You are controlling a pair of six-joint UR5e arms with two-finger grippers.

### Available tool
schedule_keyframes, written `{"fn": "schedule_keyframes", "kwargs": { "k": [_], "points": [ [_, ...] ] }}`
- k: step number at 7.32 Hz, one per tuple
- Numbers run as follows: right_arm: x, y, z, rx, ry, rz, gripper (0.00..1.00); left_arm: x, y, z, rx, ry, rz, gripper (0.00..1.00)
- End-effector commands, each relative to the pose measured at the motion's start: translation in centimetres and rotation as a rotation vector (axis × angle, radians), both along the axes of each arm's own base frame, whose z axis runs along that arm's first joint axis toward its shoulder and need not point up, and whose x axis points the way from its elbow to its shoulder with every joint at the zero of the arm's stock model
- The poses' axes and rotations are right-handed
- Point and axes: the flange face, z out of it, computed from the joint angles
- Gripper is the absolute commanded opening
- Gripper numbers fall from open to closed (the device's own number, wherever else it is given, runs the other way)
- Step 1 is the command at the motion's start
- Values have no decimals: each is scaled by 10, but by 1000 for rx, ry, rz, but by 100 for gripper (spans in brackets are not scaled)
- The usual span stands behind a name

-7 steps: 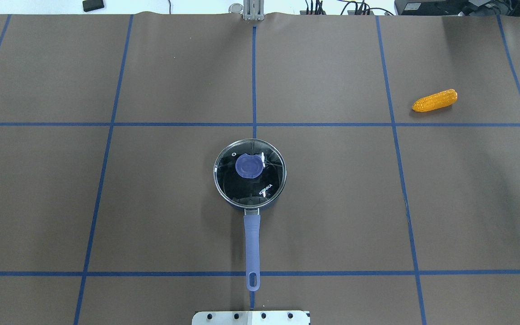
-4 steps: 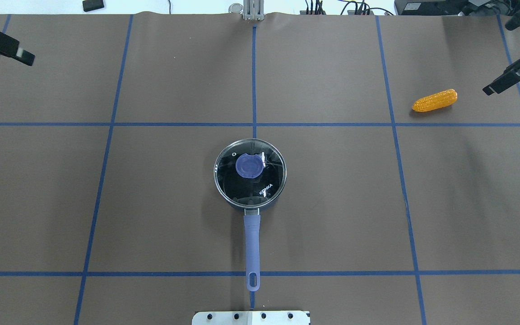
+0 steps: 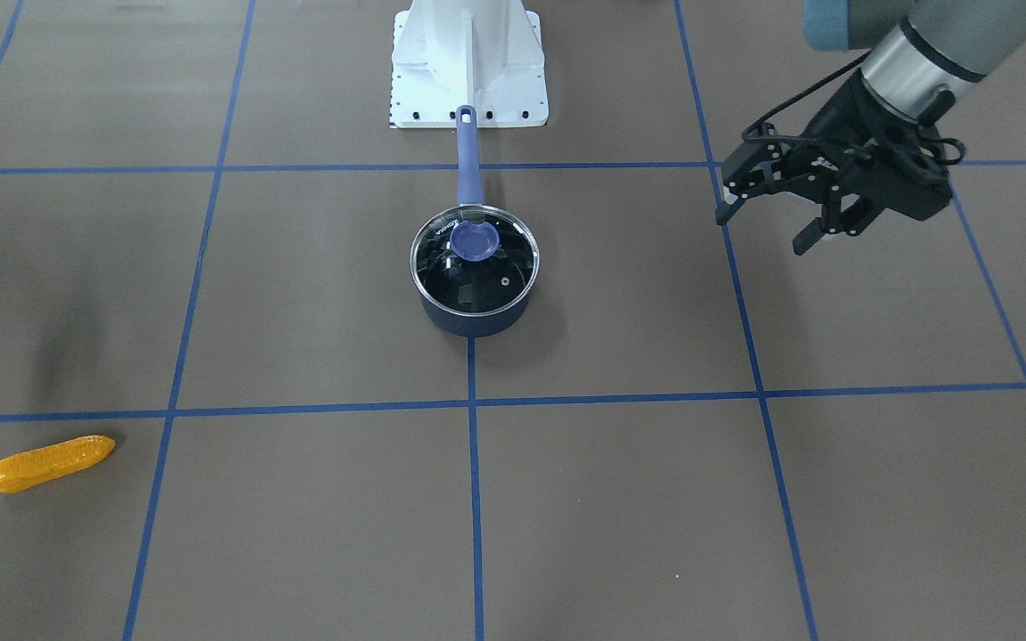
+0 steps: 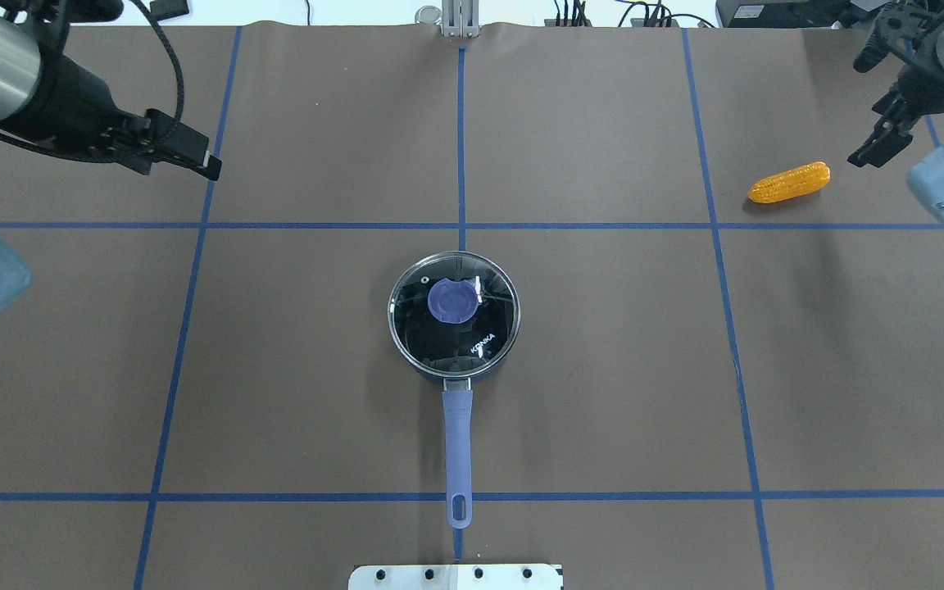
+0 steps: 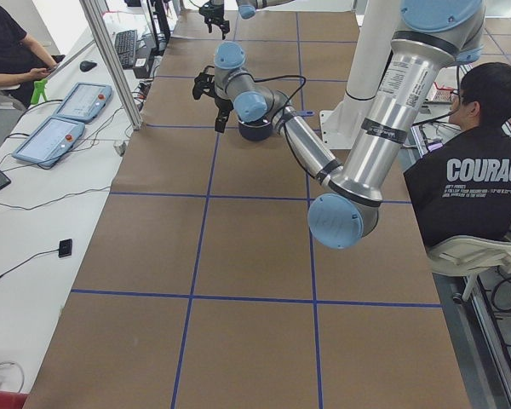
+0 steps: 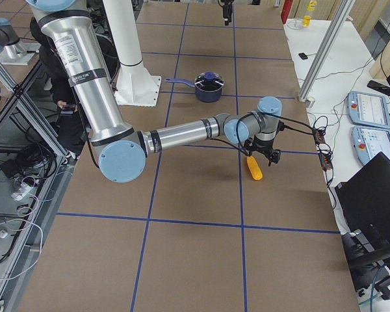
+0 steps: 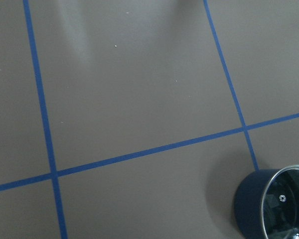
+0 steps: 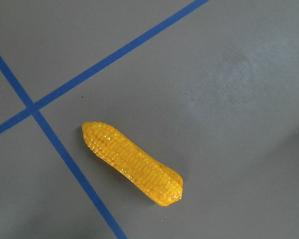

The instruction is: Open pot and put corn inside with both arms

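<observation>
Brown table, lidded pot, handle toward robot base.

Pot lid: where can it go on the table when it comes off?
Bare brown squares lie on both sides of the pot, between the blue tape lines. The two middle squares past it, away from its handle, are bare too. It is crowded by the corn, where the right gripper hangs, and under the left gripper.

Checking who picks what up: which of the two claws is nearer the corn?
The right claw, at the overhead view's right edge beside the corn. The left claw hangs far off, beyond the lidded pot.
</observation>
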Motion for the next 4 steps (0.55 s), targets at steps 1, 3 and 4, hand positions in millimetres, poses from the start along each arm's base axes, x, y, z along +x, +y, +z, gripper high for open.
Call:
{"fn": "schedule_keyframes", "kwargs": {
  "k": [1, 3, 4],
  "points": [
    [-25, -22, -15, 64, 18, -77, 100, 60, 41, -50, -6, -64, 15, 98],
    [-46, -43, -18, 48, 24, -96, 100, 106, 68, -69, -28, -62, 25, 98],
    [-62, -39, -12, 41, 30, -122, 100, 125, 67, -79, -41, -62, 8, 98]
  ]
}}
